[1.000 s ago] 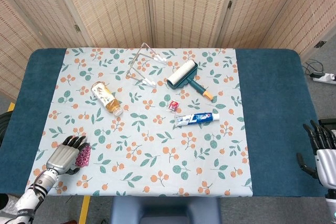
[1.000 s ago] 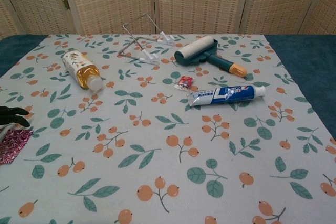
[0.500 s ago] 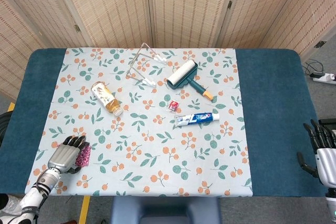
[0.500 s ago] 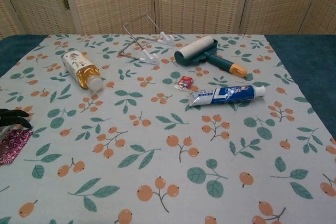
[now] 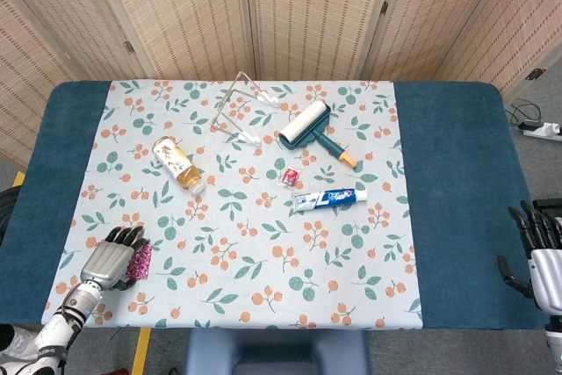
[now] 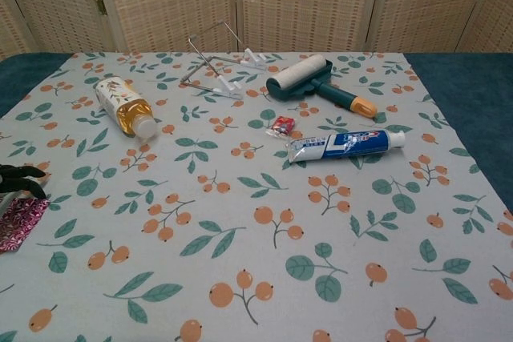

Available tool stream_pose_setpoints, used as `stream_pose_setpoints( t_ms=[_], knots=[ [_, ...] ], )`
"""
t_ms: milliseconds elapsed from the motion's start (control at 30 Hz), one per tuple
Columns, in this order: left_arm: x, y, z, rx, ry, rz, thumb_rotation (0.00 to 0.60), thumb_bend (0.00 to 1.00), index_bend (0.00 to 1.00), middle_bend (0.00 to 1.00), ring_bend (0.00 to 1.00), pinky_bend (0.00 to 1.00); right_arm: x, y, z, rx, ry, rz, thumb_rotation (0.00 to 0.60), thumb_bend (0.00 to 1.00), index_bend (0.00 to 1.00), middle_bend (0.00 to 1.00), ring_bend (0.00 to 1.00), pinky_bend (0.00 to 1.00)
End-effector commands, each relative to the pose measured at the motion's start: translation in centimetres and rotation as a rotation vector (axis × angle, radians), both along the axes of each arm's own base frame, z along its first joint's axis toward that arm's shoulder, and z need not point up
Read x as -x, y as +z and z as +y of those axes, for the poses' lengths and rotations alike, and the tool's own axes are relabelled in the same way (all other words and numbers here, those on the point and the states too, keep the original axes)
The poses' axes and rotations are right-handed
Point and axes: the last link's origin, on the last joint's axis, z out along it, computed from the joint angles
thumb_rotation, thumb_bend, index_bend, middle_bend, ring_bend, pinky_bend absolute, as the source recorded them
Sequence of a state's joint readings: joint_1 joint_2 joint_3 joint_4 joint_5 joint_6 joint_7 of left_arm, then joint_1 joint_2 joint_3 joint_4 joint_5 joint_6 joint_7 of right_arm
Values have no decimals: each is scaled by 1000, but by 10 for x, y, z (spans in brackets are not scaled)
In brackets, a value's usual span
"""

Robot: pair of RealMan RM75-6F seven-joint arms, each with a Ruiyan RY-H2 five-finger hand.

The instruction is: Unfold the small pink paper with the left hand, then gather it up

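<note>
The left hand (image 5: pixel 111 256) rests at the pink paper (image 5: pixel 138 262), fingers closing on it; the right hand (image 5: pixel 537 252) hangs open, far off.

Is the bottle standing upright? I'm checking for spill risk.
No, the bottle lies on its side on the tablecloth, cap toward the near edge.

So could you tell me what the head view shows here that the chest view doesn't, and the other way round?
Only the head view shows the right hand, idle off the table's right edge, most of the left hand, and most of the blue table beyond the cloth.

Only the chest view shows the patterned face of the pink paper close up; just the left hand's fingertips enter it.

Both show the paper lying on the cloth at the left hand, plus the bottle, wire rack, lint roller, toothpaste and small red packet.
</note>
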State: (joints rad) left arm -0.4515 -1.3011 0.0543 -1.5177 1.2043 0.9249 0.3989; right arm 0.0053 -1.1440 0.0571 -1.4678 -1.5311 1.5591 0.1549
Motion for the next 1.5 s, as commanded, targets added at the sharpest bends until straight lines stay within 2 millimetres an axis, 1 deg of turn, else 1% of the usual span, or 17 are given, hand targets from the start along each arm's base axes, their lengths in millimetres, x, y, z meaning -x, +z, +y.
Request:
stream_pose_setpoints(
  t_ms=[33, 200, 300, 467, 633, 967, 1267, 1500],
  knots=[
    [-3, 3, -3, -9, -16, -7, 562, 318, 267, 0, 0, 0, -1, 0, 0, 1, 1, 0, 600, 457, 0, 1, 0, 0],
    [-8, 12, -6, -23, -76, 3, 563, 318, 266, 0, 0, 0, -3, 0, -1, 0, 9, 1, 600, 457, 0, 1, 0, 0],
    [-8, 20, -6, -39, -99, 13, 565, 318, 266, 0, 0, 0, -4, 0, 0, 2, 11, 2, 600, 457, 0, 1, 0, 0],
    [5, 38, -4, -71, -118, 38, 563, 318, 263, 0, 0, 0, -4, 0, 2, 5, 7, 0, 600, 457, 0, 1, 0, 0],
    [23, 49, -2, -87, -136, 74, 567, 317, 251, 0, 0, 0, -5, 0, 3, 8, 9, 1, 600, 457, 0, 1, 0, 0],
    [47, 55, 1, -72, -132, 119, 569, 316, 220, 0, 0, 0, -9, -1, 3, 12, 17, 4, 600, 457, 0, 1, 0, 0],
    [59, 51, 5, -63, -124, 146, 570, 314, 208, 0, 0, 0, -11, 0, 5, 17, 16, 8, 600, 457, 0, 1, 0, 0],
    [63, 50, 4, -59, -122, 156, 573, 314, 207, 0, 0, 0, -13, 0, 6, 18, 14, 11, 600, 457, 0, 0, 0, 0]
  ],
)
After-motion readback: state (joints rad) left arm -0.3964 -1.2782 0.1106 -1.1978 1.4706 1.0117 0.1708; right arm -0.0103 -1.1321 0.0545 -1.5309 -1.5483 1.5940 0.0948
